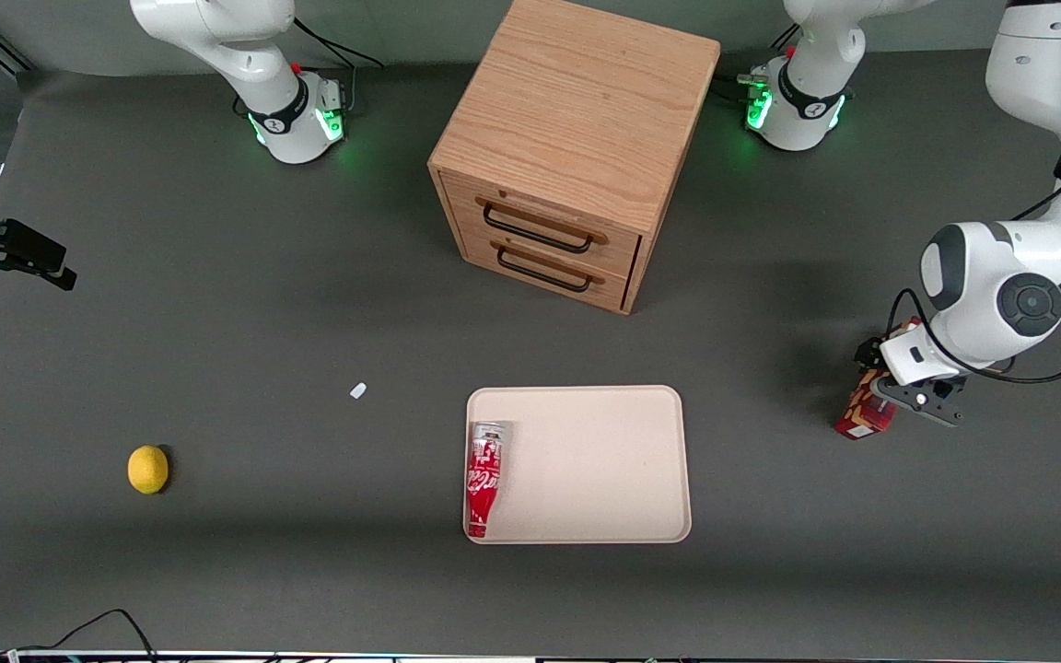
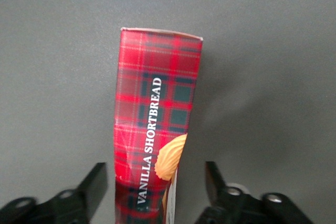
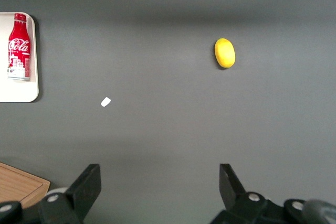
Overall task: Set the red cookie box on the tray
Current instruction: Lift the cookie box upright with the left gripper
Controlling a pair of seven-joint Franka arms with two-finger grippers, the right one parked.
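In the front view, one tray (image 1: 604, 460) carries one Coca-Cola bottle (image 1: 483, 479); one lemon (image 1: 147, 469) lies toward the parked arm's end. One red cookie box (image 1: 860, 414) sits off the tray, toward the working arm's end, under the gripper (image 1: 899, 398).

At the left wrist, the box (image 2: 157, 108) lies between spread fingers (image 2: 94, 184), untouched.

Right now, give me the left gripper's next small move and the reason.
Probably close the fingers. The left gripper is open astride the red tartan cardboard cookie box, a gap showing beside one finger. The box stands on the table, toward the working arm's end from the cream rectangular tray.
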